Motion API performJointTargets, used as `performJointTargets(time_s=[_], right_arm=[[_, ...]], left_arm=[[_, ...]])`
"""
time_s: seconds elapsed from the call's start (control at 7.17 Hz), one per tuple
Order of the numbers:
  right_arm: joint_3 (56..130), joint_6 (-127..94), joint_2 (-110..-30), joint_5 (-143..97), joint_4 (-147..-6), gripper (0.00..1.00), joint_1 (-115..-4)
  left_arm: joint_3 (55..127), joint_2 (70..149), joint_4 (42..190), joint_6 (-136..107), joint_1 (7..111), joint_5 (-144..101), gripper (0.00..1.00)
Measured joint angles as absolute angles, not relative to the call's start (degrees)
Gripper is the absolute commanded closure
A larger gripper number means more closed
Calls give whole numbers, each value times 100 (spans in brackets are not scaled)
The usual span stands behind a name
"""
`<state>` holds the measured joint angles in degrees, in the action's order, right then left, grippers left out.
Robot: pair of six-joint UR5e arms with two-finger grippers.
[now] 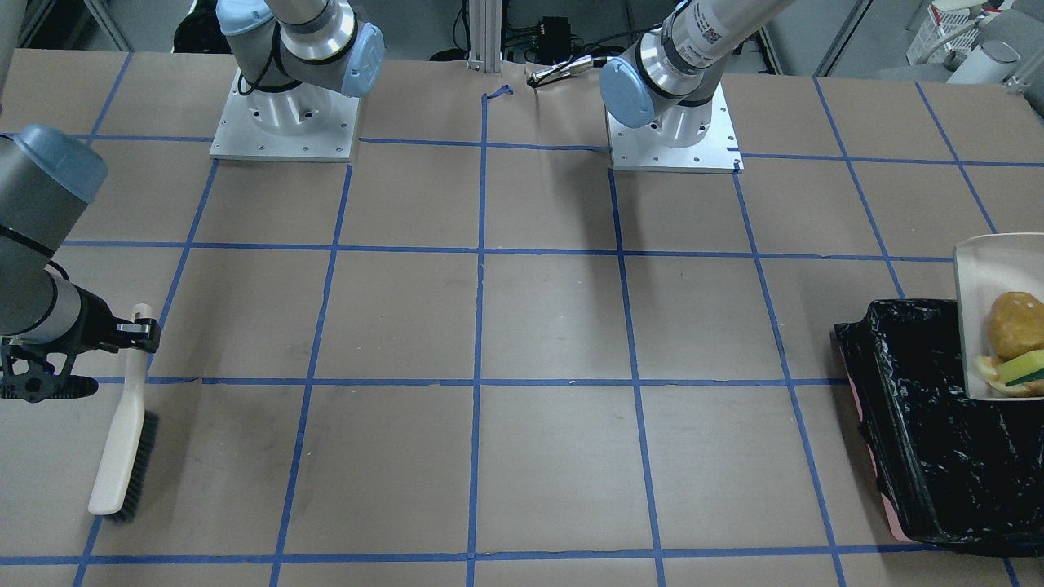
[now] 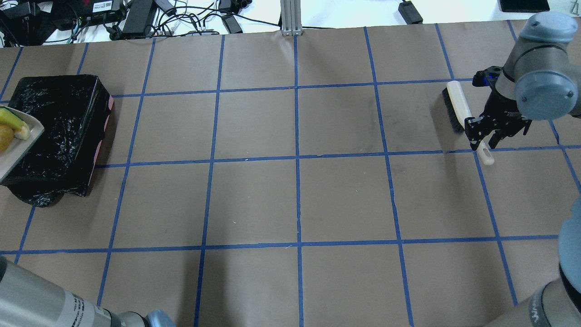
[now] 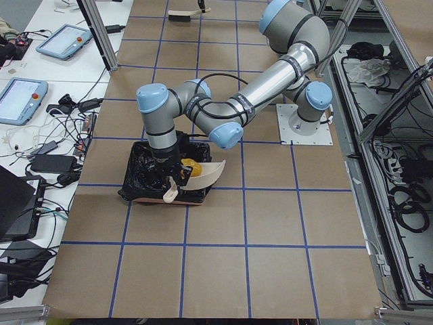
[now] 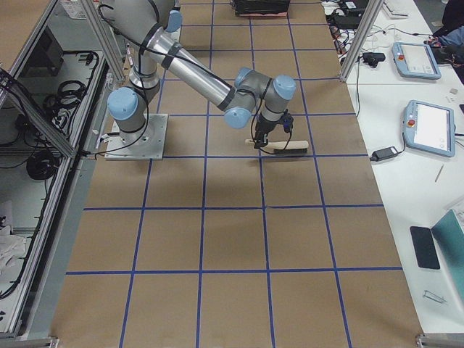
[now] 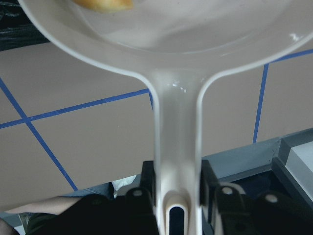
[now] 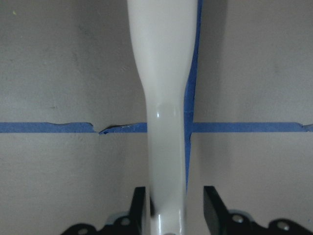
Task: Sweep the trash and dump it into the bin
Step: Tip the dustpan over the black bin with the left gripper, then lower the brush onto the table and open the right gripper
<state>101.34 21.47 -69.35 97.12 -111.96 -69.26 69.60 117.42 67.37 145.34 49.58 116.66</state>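
Note:
My left gripper [image 5: 177, 200] is shut on the handle of the beige dustpan [image 1: 988, 277], which it holds tilted over the bin [image 1: 938, 456], a pink-edged box lined with a black bag. The trash lies in the pan: golden-brown bread pieces [image 1: 1016, 323] and a yellow-green sponge [image 1: 1024, 371]. My right gripper [image 2: 488, 136] stands over the handle of a white brush [image 2: 457, 108] that lies on the table at the far right. In the right wrist view its jaws straddle the handle [image 6: 165, 127] with a gap on one side, so it is open.
The brown paper table [image 2: 295, 195] carries a grid of blue tape. The bin [image 2: 59, 131] sits at its left end, the brush at its right end. The arm bases stand at the robot's side of the table.

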Motion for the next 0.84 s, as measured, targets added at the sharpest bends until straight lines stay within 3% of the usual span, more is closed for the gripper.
performJointTargets(time_s=[0.14, 0.28, 0.84], right_arm=[[10132, 2132, -6936, 9710, -11217, 5, -6926], [10126, 2110, -6951, 9706, -11248, 1, -6926], [9902, 1828, -7305, 9659, -11242, 0, -6959]], left_arm=[[6980, 11743, 6661, 14536, 5021, 11780, 100], [7008, 11734, 6640, 14541, 5064, 11825, 100], [7132, 11667, 6597, 14850, 5155, 11861, 100]])
